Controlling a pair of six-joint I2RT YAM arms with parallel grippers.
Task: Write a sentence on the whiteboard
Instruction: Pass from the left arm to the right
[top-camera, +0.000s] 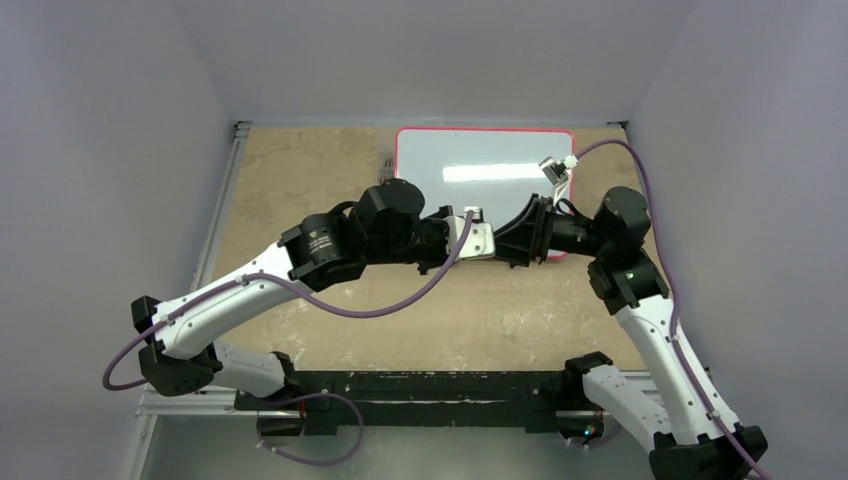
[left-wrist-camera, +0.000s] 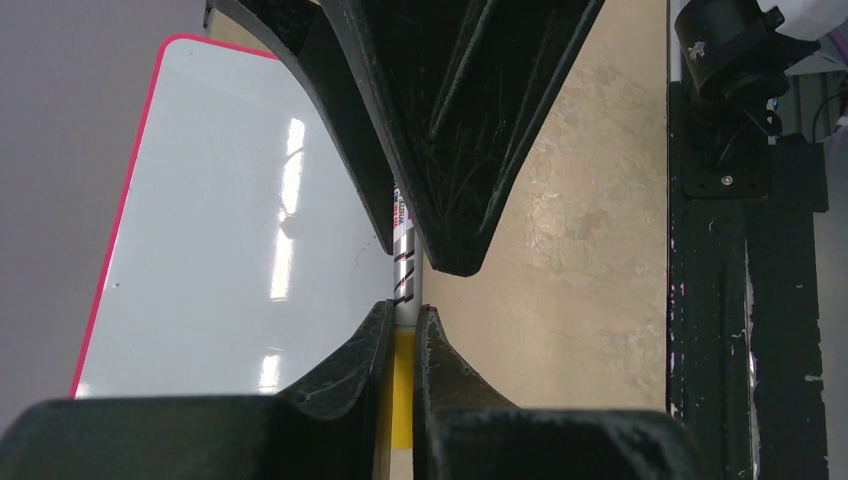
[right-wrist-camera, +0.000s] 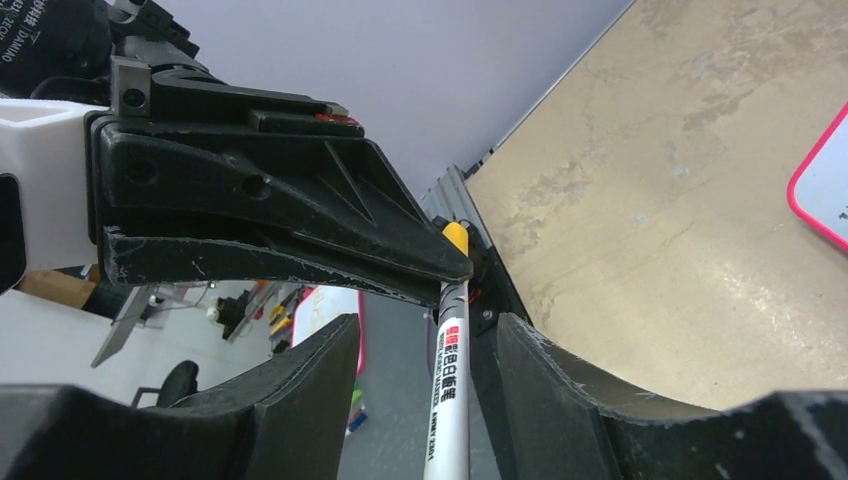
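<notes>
Arms meet above whiteboard (top-camera: 480, 160) edge; left end effector (left-wrist-camera: 403, 315) clamps marker (right-wrist-camera: 450, 380), right end effector (right-wrist-camera: 422, 325) spread around it

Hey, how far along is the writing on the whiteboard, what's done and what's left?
Done: nothing written; the whiteboard shows no lettering in either view of it. In hand: the left tool is clamped on the yellow end of the marker, whose barrel runs between the open fingers of the right tool above the board's near edge, likely a handover or uncapping. Left: the whole sentence.
</notes>
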